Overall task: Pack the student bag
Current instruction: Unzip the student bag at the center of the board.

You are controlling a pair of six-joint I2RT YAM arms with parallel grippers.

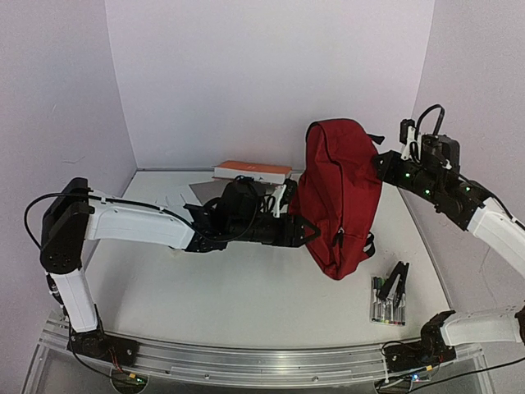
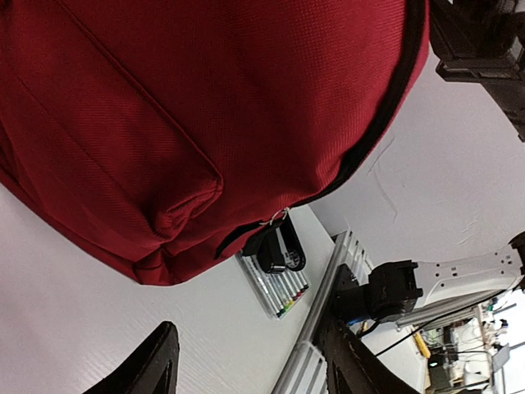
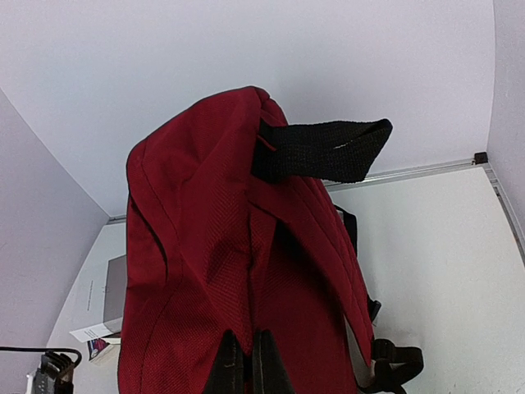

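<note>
Upright student bag (image 1: 340, 197) blocks mid-table; marker pack (image 1: 382, 308) lies near its base.

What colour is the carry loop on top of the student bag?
Black; the carry loop shows best in the right wrist view.

No legible text in any view. Print on the box (image 1: 252, 171), table's 12 o'clock, too small to read.

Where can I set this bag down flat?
Best is the bare white tabletop between the left arm and the aluminium front rail. Crowded: marker set with black clip beside the dark-red fabric backpack; orange-topped box behind the arm.
</note>
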